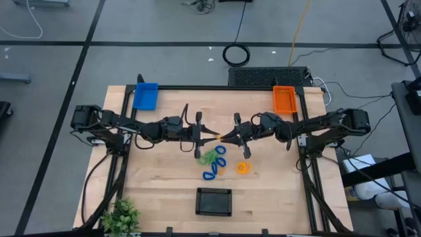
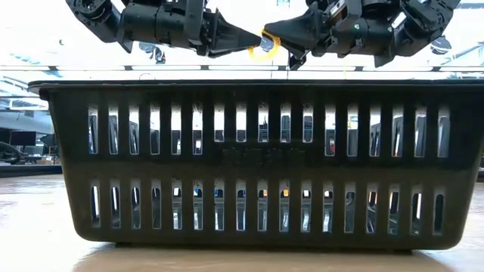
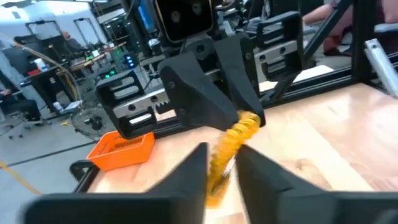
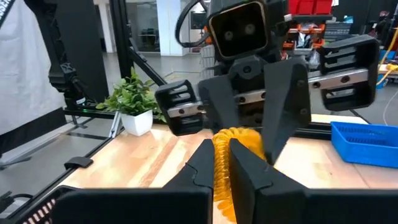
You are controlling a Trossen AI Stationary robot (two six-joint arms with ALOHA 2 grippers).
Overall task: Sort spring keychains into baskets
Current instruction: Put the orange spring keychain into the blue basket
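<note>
**Two arms meet over a yellow coil at mid-table**

The left gripper (image 1: 209, 137) and the right gripper (image 1: 225, 137) face each other tip to tip above the middle of the wooden table (image 1: 164, 191), the right one pinching and the left one closing around the same orange-yellow spring keychain (image 2: 264, 44), which hangs in the air between them. The right gripper's jaws are clamped narrow on the coil (the right wrist view shows it squeezed between the two dark fingers (image 4: 249, 165)), while the left gripper's jaws stand close around its other end, the coil seen between them in the left wrist view.

On the table below, just toward the near edge from the meeting point, lie the other spring keychains: a green keychain (image 1: 208, 157), several blue keychains beside it, and a second orange-yellow keychain (image 1: 243, 168) a little to the right.

The blue basket (image 1: 145, 96) sits at the far left corner, the orange basket (image 1: 285, 99) at the far right corner, and the black basket (image 1: 214, 201) near the front edge, well apart from the pile. A green plant (image 1: 121, 214) stands at the front left corner.
</note>
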